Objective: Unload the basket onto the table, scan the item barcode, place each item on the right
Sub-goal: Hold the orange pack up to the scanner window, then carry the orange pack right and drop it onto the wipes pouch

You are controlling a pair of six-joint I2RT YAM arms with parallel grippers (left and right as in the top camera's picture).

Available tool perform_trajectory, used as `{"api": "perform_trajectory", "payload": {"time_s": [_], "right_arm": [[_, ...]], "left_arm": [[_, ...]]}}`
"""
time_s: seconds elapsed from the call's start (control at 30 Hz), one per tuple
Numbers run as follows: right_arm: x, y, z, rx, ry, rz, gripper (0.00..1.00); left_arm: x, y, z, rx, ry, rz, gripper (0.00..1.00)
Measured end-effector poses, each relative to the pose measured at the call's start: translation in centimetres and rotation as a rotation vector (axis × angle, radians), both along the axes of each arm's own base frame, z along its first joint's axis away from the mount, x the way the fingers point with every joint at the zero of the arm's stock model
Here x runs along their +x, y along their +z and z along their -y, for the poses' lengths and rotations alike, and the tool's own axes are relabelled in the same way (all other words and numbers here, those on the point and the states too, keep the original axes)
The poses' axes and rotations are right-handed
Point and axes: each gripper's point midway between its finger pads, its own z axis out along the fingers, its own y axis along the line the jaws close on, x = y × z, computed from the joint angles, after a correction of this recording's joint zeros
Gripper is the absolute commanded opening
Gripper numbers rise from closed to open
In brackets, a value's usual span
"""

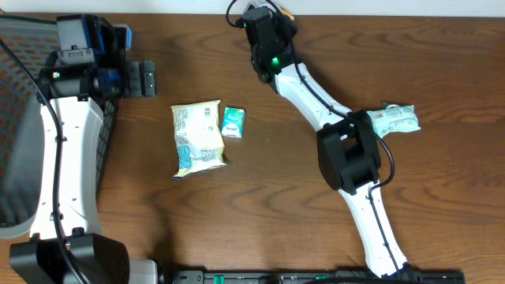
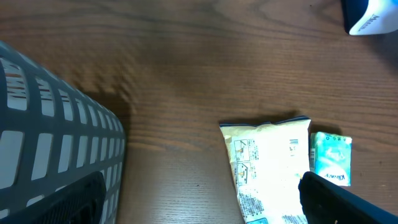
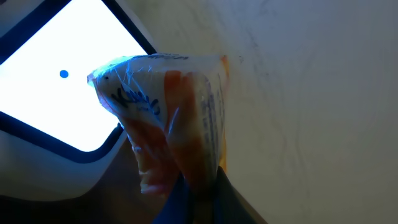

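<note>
R arm reaches far; R pincer (image 1: 274, 11) clamps orange packet (image 3: 174, 118); L pincer (image 1: 144, 79) wide.

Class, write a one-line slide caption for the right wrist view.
Right gripper shut on a clear-wrapped orange packet, held beside a bright white panel.

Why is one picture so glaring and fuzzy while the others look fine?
Right wrist view: the white panel is blown out, and the orange packet sits so close it blurs. Left wrist view: slightly soft, with shadow beside the basket. Overhead view: evenly lit and sharp.
</note>
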Motion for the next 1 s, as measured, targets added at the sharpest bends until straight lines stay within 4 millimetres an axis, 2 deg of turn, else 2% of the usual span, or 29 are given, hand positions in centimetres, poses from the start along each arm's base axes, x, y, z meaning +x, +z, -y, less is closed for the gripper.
{"api": "perform_trajectory", "payload": {"time_s": [0.23,0.37,0.5,0.63,0.7,0.87,0.93,1.0], "right_arm": [[-0.1,0.0,-0.2,0.005,-0.001,0.001,0.01],[-0.6,-0.9,-0.1,0.016,-0.008,-0.035,0.01],[-1.5,-2.5,-0.2,0.056,-0.003,-0.111,0.01],[-3.1,-2.3,-0.5,0.15,0.013,-0.195,0.01],[-4.3,-0.8,-0.8,0.231,0.025,-0.231,0.01],[-8.1,5.7,-1.1,0.508,0.058,-0.311,0.01],[-10.4,8.9,-0.6,0.668,0.057,-0.357,0.01],[-12.4,10.1,0.3,0.785,0.027,-0.429,0.01]], "left_arm": [[0.0,0.0,0.0,0.0,0.0,0.0,0.98],[0.0,0.0,0.0,0.0,0.0,0.0,0.98],[0.0,0.0,0.0,0.0,0.0,0.0,0.98],[0.0,0.0,0.0,0.0,0.0,0.0,0.98],[0.0,0.0,0.0,0.0,0.0,0.0,0.98],[0.0,0.0,0.0,0.0,0.0,0.0,0.98],[0.0,0.0,0.0,0.0,0.0,0.0,0.97],[0.0,0.0,0.0,0.0,0.0,0.001,0.98]]}}
